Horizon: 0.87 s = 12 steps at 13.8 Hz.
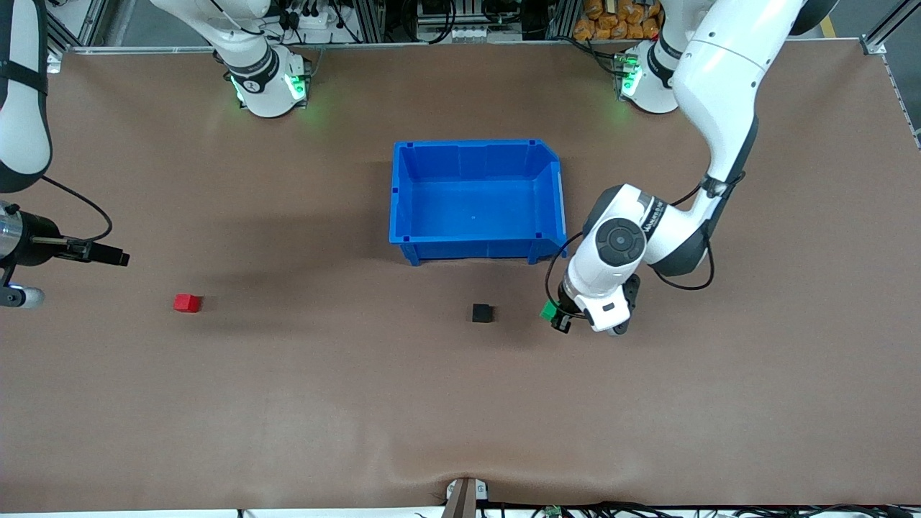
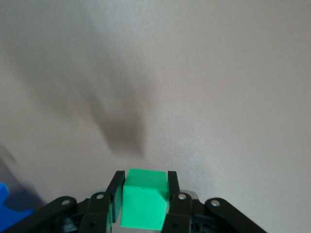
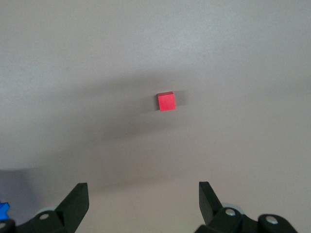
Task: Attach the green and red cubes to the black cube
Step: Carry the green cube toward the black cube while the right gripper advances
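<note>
My left gripper (image 1: 558, 317) is shut on the green cube (image 1: 549, 311), low over the table beside the black cube (image 1: 482, 313), toward the left arm's end. The left wrist view shows the green cube (image 2: 143, 200) clamped between both fingers of the left gripper (image 2: 144, 175). The red cube (image 1: 187, 303) sits alone on the table toward the right arm's end. My right gripper (image 1: 119, 257) hovers over the table near it, open and empty. In the right wrist view the red cube (image 3: 166, 101) lies ahead of the spread right gripper (image 3: 142, 187).
An empty blue bin (image 1: 403, 188) stands mid-table, farther from the front camera than the black cube. Its corner shows in the left wrist view (image 2: 6, 195). The brown table top (image 1: 460, 403) runs wide toward the front camera.
</note>
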Motion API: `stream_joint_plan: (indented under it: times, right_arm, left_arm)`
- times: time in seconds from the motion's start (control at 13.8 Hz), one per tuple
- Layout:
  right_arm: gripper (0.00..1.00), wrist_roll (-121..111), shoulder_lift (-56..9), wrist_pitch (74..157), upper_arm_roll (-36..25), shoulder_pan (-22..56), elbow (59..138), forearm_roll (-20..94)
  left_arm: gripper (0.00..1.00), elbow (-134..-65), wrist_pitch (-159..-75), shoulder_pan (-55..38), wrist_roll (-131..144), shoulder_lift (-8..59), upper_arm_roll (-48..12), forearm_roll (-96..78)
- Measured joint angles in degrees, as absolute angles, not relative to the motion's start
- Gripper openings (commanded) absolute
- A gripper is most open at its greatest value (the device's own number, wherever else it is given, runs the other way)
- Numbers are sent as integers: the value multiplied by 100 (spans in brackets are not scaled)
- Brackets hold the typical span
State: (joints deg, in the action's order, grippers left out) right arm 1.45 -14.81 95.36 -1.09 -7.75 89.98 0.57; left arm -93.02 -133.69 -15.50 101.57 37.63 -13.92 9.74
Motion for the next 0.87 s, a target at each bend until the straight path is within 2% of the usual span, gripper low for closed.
stream_joint_plan:
  times: [0.87]
  right_arm:
    - [100, 145, -1700, 9852, -110, -822, 9070, 57]
  left_arm:
    - [0, -8836, -13368, -1812, 12133, 4141, -1389, 687]
